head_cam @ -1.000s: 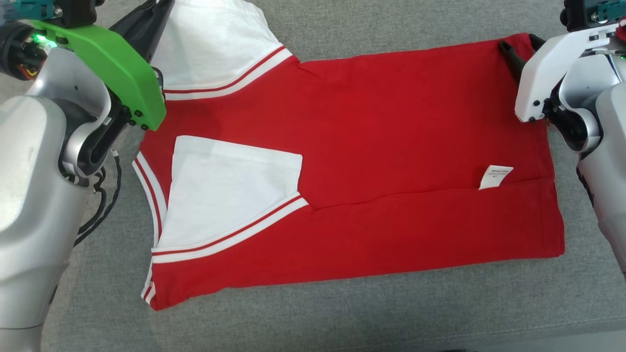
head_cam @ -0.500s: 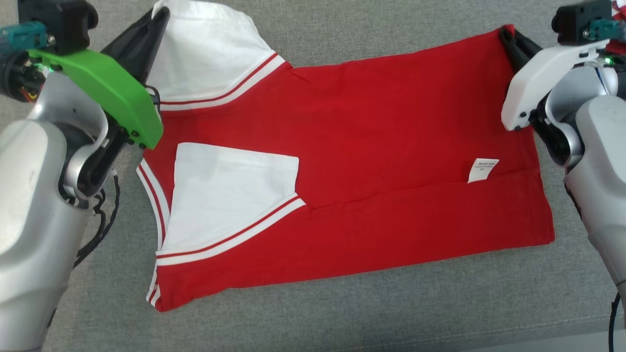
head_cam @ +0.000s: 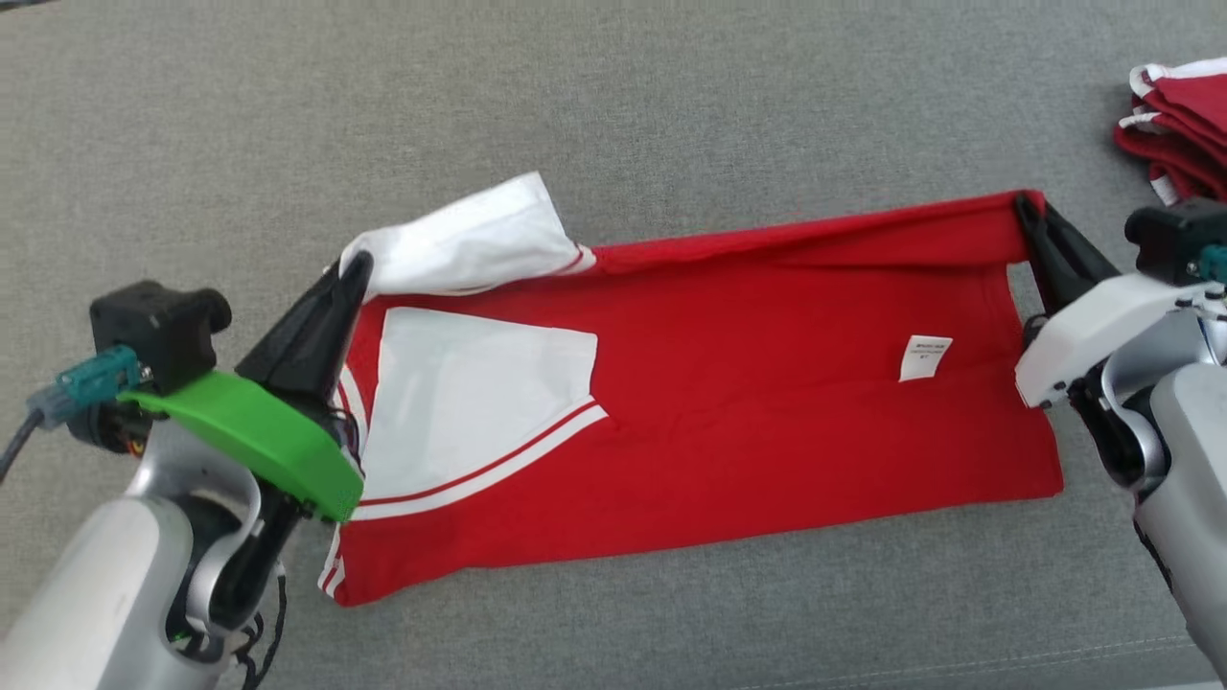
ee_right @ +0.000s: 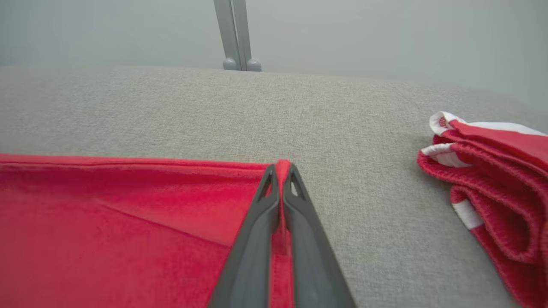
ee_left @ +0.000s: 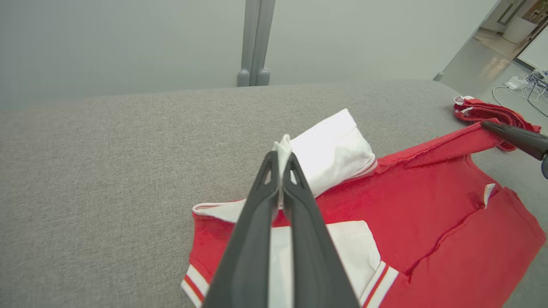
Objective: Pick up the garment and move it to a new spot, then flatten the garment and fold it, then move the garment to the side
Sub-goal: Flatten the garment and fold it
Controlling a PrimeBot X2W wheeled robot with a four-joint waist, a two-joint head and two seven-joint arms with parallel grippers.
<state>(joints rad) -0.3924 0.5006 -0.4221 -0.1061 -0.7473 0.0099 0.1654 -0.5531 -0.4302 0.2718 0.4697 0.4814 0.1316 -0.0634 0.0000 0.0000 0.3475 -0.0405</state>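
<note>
Left end effector (head_cam: 355,267) and right end effector (head_cam: 1028,203) pinch garment (head_cam: 767,431) corners, apparently raised.

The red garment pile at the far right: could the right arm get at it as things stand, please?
Probably not yet. The red garment pile lies close, with bare cushion between, but the right arm's jaws are shut on the red shirt's corner and must release first.

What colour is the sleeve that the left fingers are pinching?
The sleeve is white with a thin red stripe; the head view shows it best.
</note>
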